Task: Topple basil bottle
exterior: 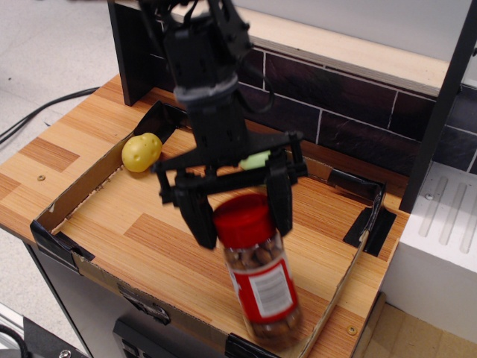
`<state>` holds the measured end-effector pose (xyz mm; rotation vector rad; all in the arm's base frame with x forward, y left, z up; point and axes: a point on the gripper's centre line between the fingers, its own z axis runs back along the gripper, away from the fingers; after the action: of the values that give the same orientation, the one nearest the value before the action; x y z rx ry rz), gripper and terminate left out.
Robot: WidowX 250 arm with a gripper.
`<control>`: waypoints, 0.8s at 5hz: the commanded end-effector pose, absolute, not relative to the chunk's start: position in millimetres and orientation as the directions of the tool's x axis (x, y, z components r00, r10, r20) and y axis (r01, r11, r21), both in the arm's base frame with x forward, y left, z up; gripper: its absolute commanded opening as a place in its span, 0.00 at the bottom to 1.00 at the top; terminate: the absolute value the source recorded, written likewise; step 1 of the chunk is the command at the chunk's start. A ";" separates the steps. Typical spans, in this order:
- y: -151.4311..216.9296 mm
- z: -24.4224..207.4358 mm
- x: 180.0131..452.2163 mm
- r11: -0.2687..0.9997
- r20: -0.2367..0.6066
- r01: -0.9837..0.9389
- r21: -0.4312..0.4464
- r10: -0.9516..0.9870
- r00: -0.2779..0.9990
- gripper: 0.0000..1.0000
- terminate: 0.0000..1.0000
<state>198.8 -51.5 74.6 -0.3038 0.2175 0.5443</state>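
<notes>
In the single view, the gripper (240, 212) clamped the basil bottle (260, 277) by its red cap, tilted, near the tray's (82, 192) front edge. Its blurred base hid any contact with the floor. The arm covered most of the pear (256, 159); the yellow fruit (141, 151) sat clear.

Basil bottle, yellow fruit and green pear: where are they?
basil bottle (262, 287): main view, on its label.
yellow fruit (141, 151): main view, its middle.
green pear (256, 159): main view, the sliver showing behind the jaws.

The basil bottle (261, 280), clear with red cap and red-white label, stands tilted near the tray's front edge.
</notes>
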 end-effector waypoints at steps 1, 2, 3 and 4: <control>-39.2 69.1 210.2 0.725 -0.249 -0.662 -0.189 0.617 0.747 0.00 0.00; -17.1 58.5 216.3 0.665 -0.096 -0.733 -0.143 0.727 0.679 0.00 0.00; -7.3 41.5 225.2 0.611 -0.055 -0.790 -0.052 0.788 0.613 0.00 0.00; -3.2 25.8 237.1 0.610 0.017 -0.792 -0.014 0.792 0.610 0.00 0.00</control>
<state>230.3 -4.8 8.9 0.0117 0.0154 0.9185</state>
